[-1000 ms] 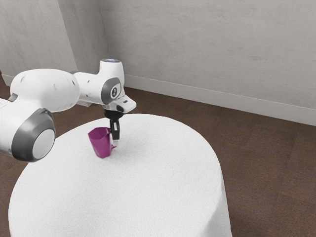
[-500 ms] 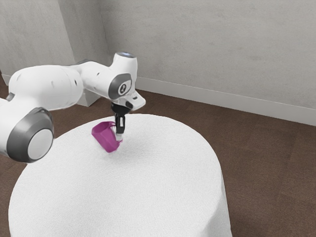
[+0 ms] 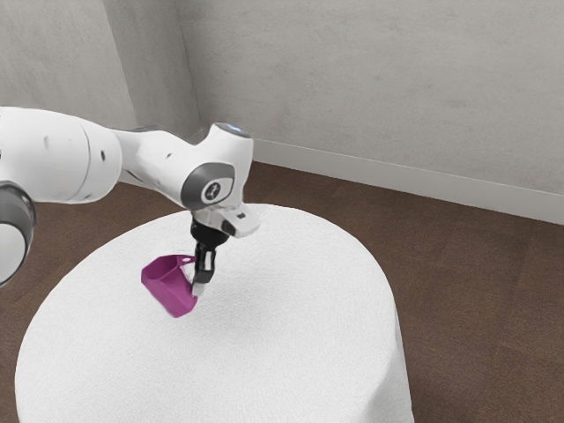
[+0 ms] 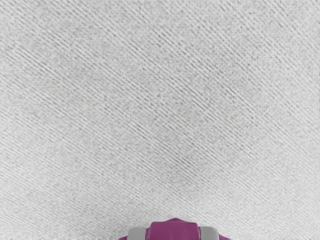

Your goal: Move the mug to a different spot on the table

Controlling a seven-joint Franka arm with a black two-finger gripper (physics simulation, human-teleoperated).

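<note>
A magenta mug (image 3: 167, 284) hangs tilted just above the round white table (image 3: 291, 344), toward its left half in the exterior view. My black gripper (image 3: 199, 283) comes down from the white arm and is shut on the mug at its handle side, with the cup body leaning out to the exterior view's left. In the wrist view a strip of the mug (image 4: 173, 230) sits right under my hand, with a grey fingertip (image 4: 137, 233) on either side of it, above the white cloth.
The table (image 4: 160, 110) is covered in a white textured cloth that drops off at a rounded edge. Brown floor and a grey wall with a pale baseboard (image 3: 414, 181) lie behind it.
My gripper has carried the mug from the table's far left part toward the near side and slightly left in the exterior view. The mug has tipped further over as it moved.
</note>
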